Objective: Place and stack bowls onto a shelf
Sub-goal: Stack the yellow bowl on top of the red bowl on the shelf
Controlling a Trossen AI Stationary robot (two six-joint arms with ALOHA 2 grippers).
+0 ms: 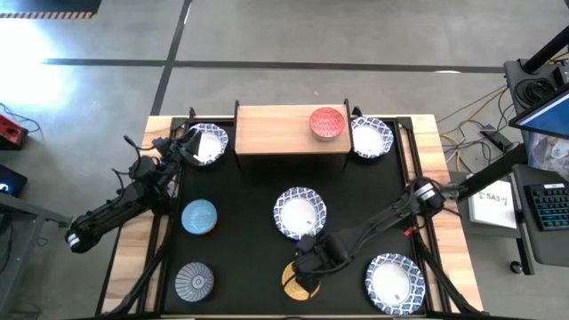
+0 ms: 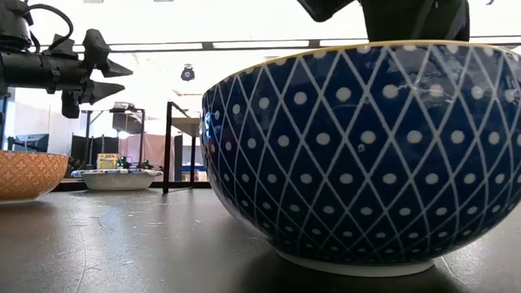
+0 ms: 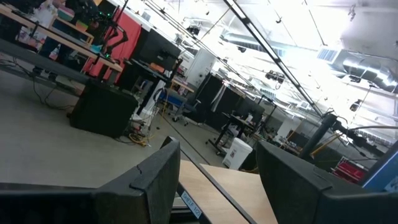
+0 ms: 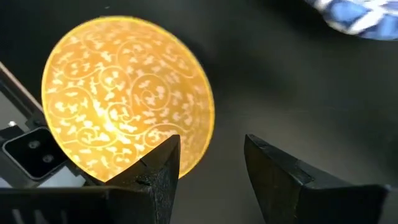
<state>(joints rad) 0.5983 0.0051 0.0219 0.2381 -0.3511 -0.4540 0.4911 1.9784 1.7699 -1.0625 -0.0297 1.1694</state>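
The wooden-topped shelf stands at the table's far middle with the red bowl on its top. The golden yellow bowl, blue-patterned outside, sits on the table at the near middle. My right gripper is open just above it, one finger over the bowl's inside and the other outside its rim. My left gripper is open and empty in the air at the far left, next to a white bowl, and points toward the shelf.
Three more white bowls rest on the table: at the far right beside the shelf, in the middle, and at the near right. The blue bowl and the grey patterned bowl sit on the left.
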